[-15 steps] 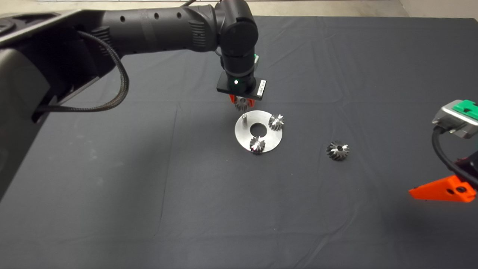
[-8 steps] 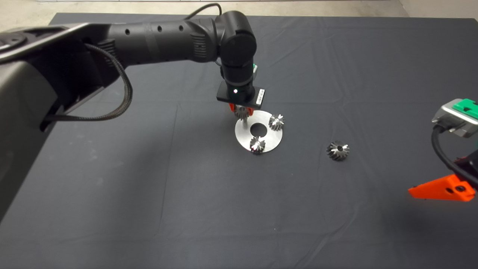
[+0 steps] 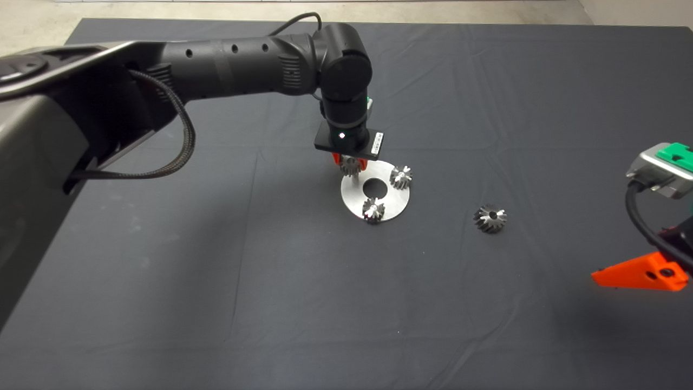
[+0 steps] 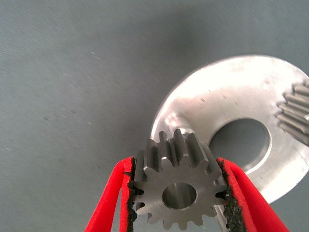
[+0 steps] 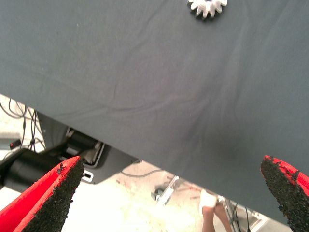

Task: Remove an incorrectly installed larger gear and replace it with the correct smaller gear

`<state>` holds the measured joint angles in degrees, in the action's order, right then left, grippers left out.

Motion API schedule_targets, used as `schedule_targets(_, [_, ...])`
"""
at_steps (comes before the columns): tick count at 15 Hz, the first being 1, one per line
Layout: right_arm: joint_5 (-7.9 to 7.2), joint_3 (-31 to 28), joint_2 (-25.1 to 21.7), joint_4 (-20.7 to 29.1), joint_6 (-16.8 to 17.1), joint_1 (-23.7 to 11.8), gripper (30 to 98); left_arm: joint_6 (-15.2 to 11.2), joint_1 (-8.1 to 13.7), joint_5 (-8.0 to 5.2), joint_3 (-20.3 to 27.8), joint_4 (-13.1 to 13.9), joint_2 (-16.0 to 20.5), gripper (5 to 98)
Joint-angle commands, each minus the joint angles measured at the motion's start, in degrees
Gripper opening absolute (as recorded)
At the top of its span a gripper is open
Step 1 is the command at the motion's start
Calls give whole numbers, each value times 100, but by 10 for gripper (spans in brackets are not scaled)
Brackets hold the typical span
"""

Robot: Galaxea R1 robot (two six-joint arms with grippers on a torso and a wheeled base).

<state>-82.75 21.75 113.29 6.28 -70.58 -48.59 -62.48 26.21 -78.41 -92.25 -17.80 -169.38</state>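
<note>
My left gripper (image 3: 351,162) hangs over the far-left rim of a round silver plate (image 3: 392,203) and is shut on the smaller gear (image 3: 351,166). In the left wrist view the red fingers (image 4: 241,193) clamp the smaller gear (image 4: 178,193) by its teeth, flat pale face and centre hole showing, low over the plate (image 4: 227,96). The gear hides the plate's peg. The larger gear (image 3: 490,218), dark with coarse teeth, lies on the mat right of the plate; the right wrist view shows the larger gear (image 5: 207,6) too. My right gripper (image 3: 644,273) waits open at the lower right edge.
Two more small gears (image 3: 401,177) (image 3: 373,210) stand on the plate around its centre hole (image 3: 374,188). One of these gears (image 4: 297,116) shows in the left wrist view. The dark mat (image 3: 216,271) covers the table. Its edge (image 5: 145,162) and the floor show between the right gripper's (image 5: 171,164) fingers.
My left gripper has come down with the smaller gear onto the spot of the plate's bare peg, which the gear now hides. The right arm and the larger gear have stayed put.
</note>
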Motion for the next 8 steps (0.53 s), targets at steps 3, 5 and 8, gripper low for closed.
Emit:
schedule_targets(3, [-13, -5, 6, 190, -43, -116, 968, -19, 130, 1, -7, 13, -30, 335])
schedule_targets(5, [-13, -5, -3, 181, -43, -116, 968, -45, 130, 36, -108, 13, -30, 335])
schedule_targets(8, [-13, -5, -3, 181, -43, -116, 968, -45, 130, 89, -125, 13, -30, 335])
